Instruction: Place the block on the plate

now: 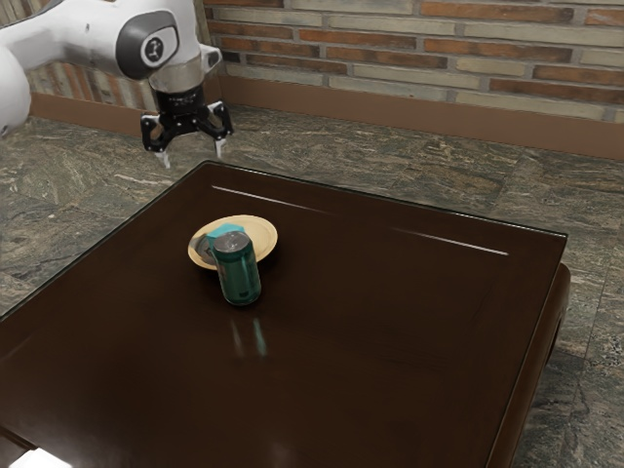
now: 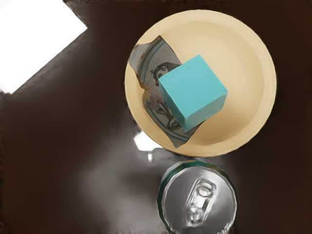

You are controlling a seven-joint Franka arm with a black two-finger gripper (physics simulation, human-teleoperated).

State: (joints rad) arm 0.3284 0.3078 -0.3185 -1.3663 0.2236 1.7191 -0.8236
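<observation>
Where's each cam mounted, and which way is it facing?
Exterior view: at the near side, looking down across the table toward the brick wall. Arm enters at the upper left, with the open gripper hanging fingers down.
Wrist view: on the hand, looking steeply down at the plate and the can's top.
Shared: table, plate, teal block on it, green can beside it.

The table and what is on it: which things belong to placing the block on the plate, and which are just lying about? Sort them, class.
Belongs to the job:
teal block, on the plate
cream plate
gripper, open

Just lying about:
green can, upright beside the plate
grey patterned piece, partly hidden by the block
</observation>
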